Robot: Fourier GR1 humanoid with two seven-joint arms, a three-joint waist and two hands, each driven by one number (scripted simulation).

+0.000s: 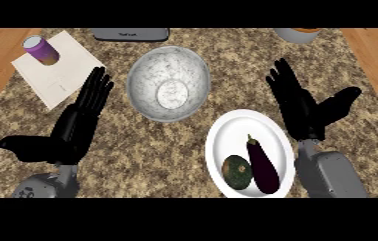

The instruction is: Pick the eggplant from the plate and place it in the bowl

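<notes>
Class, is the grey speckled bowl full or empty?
Empty: the grey speckled bowl shows only its bare inside; the dark purple eggplant lies on the white plate.

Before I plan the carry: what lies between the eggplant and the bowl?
Head view: only the white plate's rim and bare counter between eggplant and bowl.

Speckled counter (148, 155) bears bowl (169, 83), plate (225, 135), paper (63, 72).

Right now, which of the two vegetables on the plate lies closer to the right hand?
The eggplant, the long dark purple one. It lies on the side of the white plate toward the right hand; the round green vegetable sits at its left.
</notes>
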